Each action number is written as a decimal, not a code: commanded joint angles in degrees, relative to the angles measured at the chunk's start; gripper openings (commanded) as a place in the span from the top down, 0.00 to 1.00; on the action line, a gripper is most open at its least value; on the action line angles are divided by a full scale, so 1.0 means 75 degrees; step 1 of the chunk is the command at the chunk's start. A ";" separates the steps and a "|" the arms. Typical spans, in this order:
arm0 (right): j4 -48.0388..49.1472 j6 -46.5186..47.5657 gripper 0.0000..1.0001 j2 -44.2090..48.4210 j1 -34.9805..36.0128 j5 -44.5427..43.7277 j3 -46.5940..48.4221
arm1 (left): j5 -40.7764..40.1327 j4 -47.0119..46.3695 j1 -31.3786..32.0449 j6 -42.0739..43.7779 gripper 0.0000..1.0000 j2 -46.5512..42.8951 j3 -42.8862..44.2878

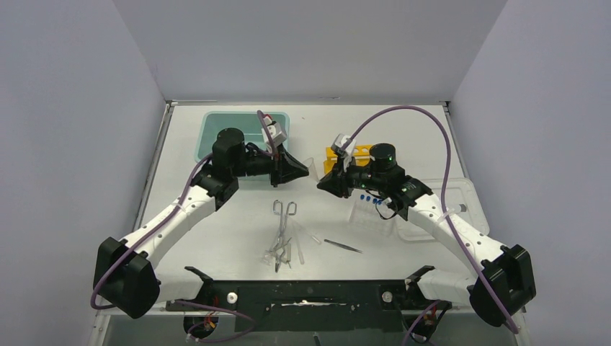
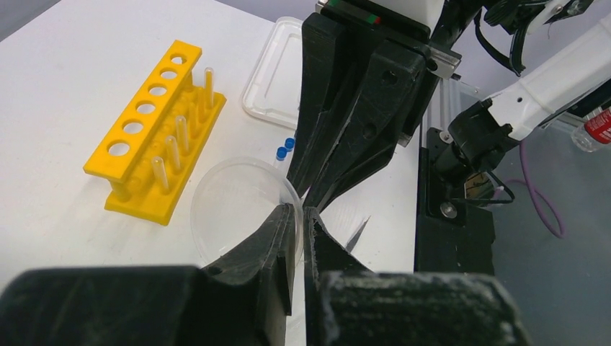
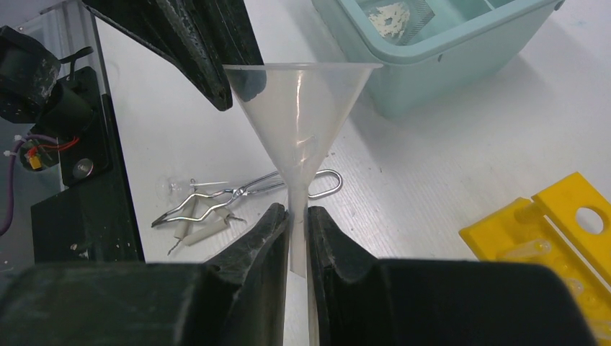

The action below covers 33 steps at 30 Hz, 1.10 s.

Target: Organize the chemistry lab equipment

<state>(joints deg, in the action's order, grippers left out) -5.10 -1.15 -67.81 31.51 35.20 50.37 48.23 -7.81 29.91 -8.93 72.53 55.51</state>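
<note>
A clear plastic funnel (image 3: 302,108) hangs above the table between both grippers, also visible in the top view (image 1: 312,170). My left gripper (image 2: 302,210) is shut on its wide rim (image 2: 238,209). My right gripper (image 3: 297,210) is shut on its stem. In the top view the left gripper (image 1: 299,171) and right gripper (image 1: 324,180) face each other. Metal forceps (image 1: 283,223) and clear droppers (image 1: 292,249) lie on the table below. Thin tweezers (image 1: 343,246) lie to their right. Blue-capped tubes (image 1: 369,198) lie by the right arm. A wire gauze with a white centre (image 3: 389,13) sits in the tub.
The teal tub (image 1: 216,130) stands at the back left. A yellow tube rack (image 1: 333,155) stands behind the right gripper. A translucent lid (image 1: 447,209) lies under the right arm. The black arm mount (image 1: 302,292) runs along the near edge.
</note>
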 commanded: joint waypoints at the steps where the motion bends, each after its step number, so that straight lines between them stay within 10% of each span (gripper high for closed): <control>1: 0.0452 -0.0087 1.00 0.0242 -0.0041 0.0099 0.0070 | 0.0032 0.0236 0.0148 0.0112 1.00 0.0143 0.0469; 4: 0.0539 -0.0144 0.94 0.0236 -0.0043 0.0046 0.0037 | -0.0469 0.0227 0.0148 0.0103 1.00 0.0154 0.0514; 10: 0.0598 -0.0270 0.47 0.0194 -0.0259 -0.0065 0.0040 | -0.1519 -0.0329 0.0066 -0.0135 1.00 0.0025 0.0463; 19: 0.0949 -0.0720 0.41 0.0270 -0.0964 0.0024 -0.0147 | -0.2202 -0.0275 -0.0586 -0.0381 1.00 0.0274 0.0978; 33: 0.1047 -0.0907 0.29 -0.0345 -0.1296 0.0000 -0.0080 | -0.8181 0.2211 -0.1830 -0.1038 1.00 0.1149 0.2356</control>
<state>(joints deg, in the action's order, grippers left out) -0.08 -7.57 -69.04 21.78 34.24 48.82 1.41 2.79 18.06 -13.50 77.58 70.28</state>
